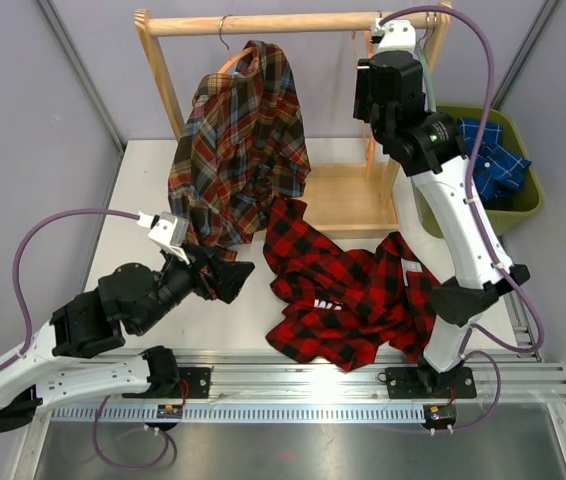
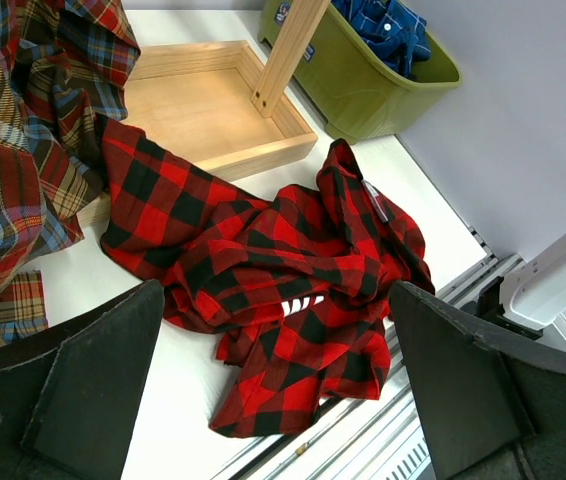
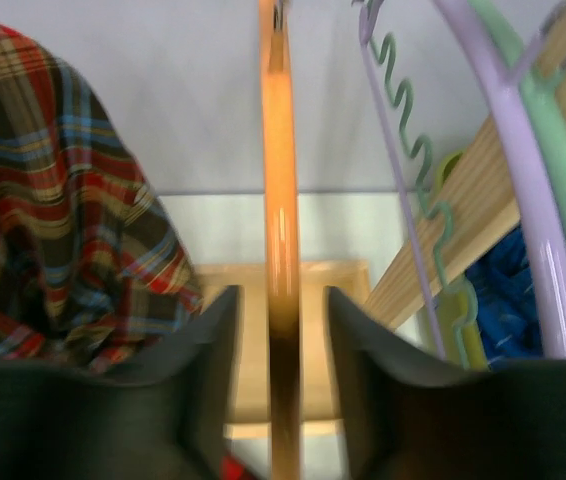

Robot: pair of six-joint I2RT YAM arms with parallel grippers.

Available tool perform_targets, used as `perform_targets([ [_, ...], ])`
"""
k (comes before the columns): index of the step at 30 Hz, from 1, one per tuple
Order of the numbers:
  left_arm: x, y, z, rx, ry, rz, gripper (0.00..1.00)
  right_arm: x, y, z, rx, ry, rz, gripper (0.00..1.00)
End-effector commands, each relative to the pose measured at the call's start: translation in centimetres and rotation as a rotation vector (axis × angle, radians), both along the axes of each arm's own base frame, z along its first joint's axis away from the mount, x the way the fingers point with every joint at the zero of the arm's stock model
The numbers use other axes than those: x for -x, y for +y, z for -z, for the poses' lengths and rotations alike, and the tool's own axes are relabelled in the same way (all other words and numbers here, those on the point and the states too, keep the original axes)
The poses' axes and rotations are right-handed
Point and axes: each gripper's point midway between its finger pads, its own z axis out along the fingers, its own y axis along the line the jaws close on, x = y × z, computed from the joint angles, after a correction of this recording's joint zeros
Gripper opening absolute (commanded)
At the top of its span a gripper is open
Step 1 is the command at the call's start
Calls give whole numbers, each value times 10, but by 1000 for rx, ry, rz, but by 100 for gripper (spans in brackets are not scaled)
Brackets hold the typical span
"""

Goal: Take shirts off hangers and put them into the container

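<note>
The right gripper (image 3: pixel 281 300) is high up by the wooden rail (image 1: pixel 263 22) of the rack. Its two fingers (image 3: pixel 203 380) are a little way apart. The orange hanger (image 3: pixel 279 200) goes straight down between them. There is a thin gap on each side of it, so the fingers are not pinching it. No shirt is on this hanger. A lilac hanger (image 3: pixel 523 200) and a pale green hanger (image 3: pixel 553 150) hang just to the right of the fingers, and a thin wavy green one is beside them.

The brown, navy and orange-red shirt (image 1: pixel 238 150) hangs from the rail, off to the left of the right gripper. Its bottom end lies crumpled on the table (image 1: pixel 143 190).

The red-and-black shirt (image 1: pixel 348 290) is off its hanger. It lies in a messy heap on the table, in front of the wooden tray (image 1: pixel 348 200). One edge of it touches the hanging shirt.

The left gripper (image 2: pixel 275 290) is well above the table. Its fingers (image 2: pixel 93 380) are spread as wide as they go, and there is nothing between them. The red-and-black shirt lies out in front of them, not touching them. The hanging shirt is close by on their left side.

The green container (image 1: pixel 523 210) sits at the right of the rack, close to the red-and-black shirt but away from the hanging one. A blue shirt (image 1: pixel 493 155) lies inside it
</note>
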Motion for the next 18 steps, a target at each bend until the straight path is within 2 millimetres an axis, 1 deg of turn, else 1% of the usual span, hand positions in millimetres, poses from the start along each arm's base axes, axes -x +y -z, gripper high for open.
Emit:
perform_targets([
  [1, -3, -6, -9, 34, -6, -7, 99, 35, -12, -14, -22, 9, -38, 57],
  [2, -3, -6, -9, 31, -6, -7, 99, 40, -11, -14, -25, 13, -58, 69],
  [3, -3, -6, -9, 29, -7, -7, 99, 46, -11, -17, -33, 8, -73, 77],
  [4, -4, -7, -10, 26, -7, -8, 99, 61, -17, -30, -52, -20, -87, 91],
  [5, -4, -7, -10, 25, -9, -9, 99, 68, -13, -29, -64, -11, -115, 99],
  [6, -4, -7, -9, 19, -10, -10, 99, 87, -19, -42, -93, -42, -136, 99],
  [7, -6, -8, -8, 11, -10, -16, 99, 97, -17, -43, -104, -40, -166, 99],
  [8, -6, -8, -8, 9, -10, -18, 99, 104, -14, -33, -114, -12, -182, 99],
  [9, -7, -7, -7, 4, -13, -23, 99, 125, -21, -41, -140, -33, -203, 100],
  [10, -8, -8, -5, -2, -11, -24, 99, 137, -12, -33, -144, -10, -250, 99],
  [11, -8, -8, -3, -7, -10, -26, 99, 142, -5, -5, -132, 58, -264, 99],
  [12, -9, -9, -2, -11, -12, -27, 99, 161, -10, -4, -150, 51, -280, 99],
  [13, -8, -9, -1, -15, -12, -25, 99, 170, -7, 7, -154, 71, -290, 99],
  [14, -9, -9, 3, -25, -10, -25, 99, 181, 12, 43, -146, 154, -330, 100],
  [15, -9, -9, 5, -32, -10, -26, 99, 194, 13, 51, -170, 165, -345, 99],
  [16, -9, -9, 6, -36, -9, -27, 99, 201, 20, 68, -175, 201, -357, 99],
  [17, -10, -9, 7, -45, -7, -30, 99, 215, 38, 108, -167, 295, -393, 99],
  [18, -10, -9, 7, -49, -4, -33, 99, 221, 41, 125, -164, 331, -390, 99],
])
